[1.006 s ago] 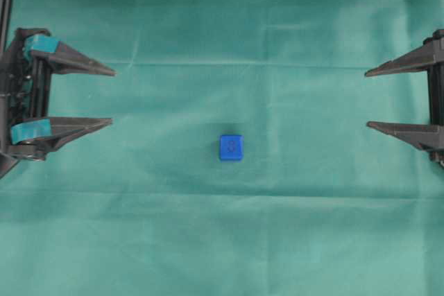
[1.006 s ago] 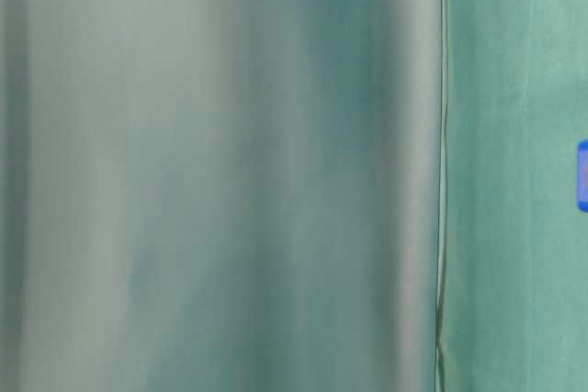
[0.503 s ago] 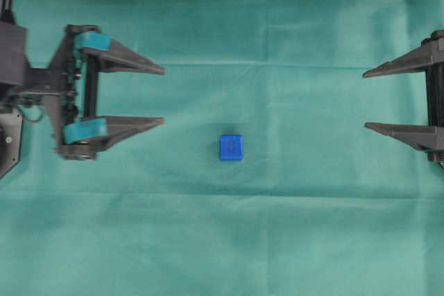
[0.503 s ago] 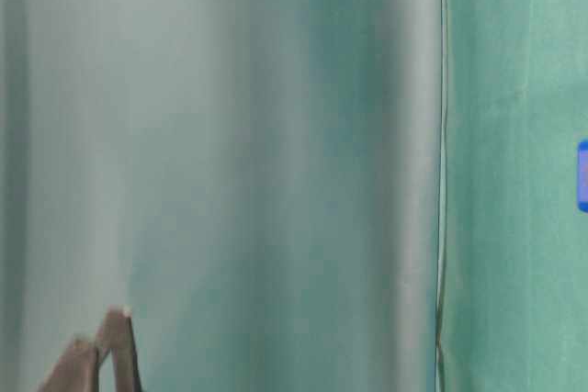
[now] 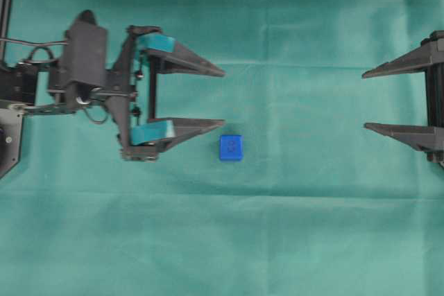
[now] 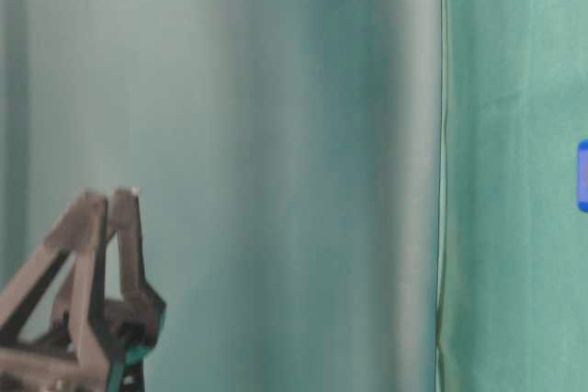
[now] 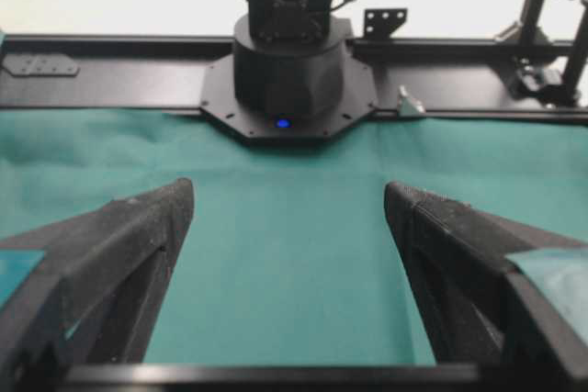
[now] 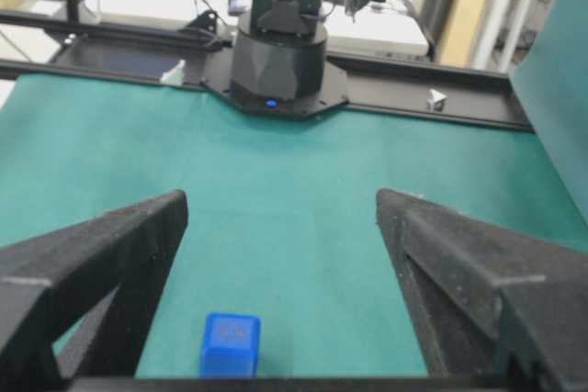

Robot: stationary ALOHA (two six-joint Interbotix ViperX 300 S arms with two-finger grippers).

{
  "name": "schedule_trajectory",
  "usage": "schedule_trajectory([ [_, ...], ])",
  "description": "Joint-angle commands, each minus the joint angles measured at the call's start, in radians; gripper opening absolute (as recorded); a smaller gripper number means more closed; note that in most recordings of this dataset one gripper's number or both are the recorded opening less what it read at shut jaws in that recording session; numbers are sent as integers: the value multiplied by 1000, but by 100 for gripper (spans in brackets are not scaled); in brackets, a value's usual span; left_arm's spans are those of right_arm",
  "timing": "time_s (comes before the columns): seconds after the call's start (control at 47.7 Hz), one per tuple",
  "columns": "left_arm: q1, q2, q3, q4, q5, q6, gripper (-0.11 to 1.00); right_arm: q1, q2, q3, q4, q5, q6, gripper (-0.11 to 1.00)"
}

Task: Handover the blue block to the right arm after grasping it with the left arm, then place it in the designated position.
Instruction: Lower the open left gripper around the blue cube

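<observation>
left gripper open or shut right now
Open: the left gripper has its teal-taped fingers spread wide, nothing between them; the blue block lies apart.

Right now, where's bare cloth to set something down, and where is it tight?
Bare: the green cloth along the whole near side below the blue block, and the stretch between the block and the right gripper. Tight: beside the block, where the left gripper hangs, jaws open, one tip close to it.
</observation>
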Motion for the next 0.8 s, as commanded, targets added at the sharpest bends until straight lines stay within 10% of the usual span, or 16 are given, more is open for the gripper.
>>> schedule_trajectory([
  [0.0,-2,9,-49,-2,9,3,100,0,6,-23,-2,-8,0,94],
  [0.419,0,28,-75,-2,64,-9,100,0,6,-23,-2,-6,0,94],
  [0.775,0,81,-224,-2,430,-20,100,0,12,-21,-2,-5,-2,94],
])
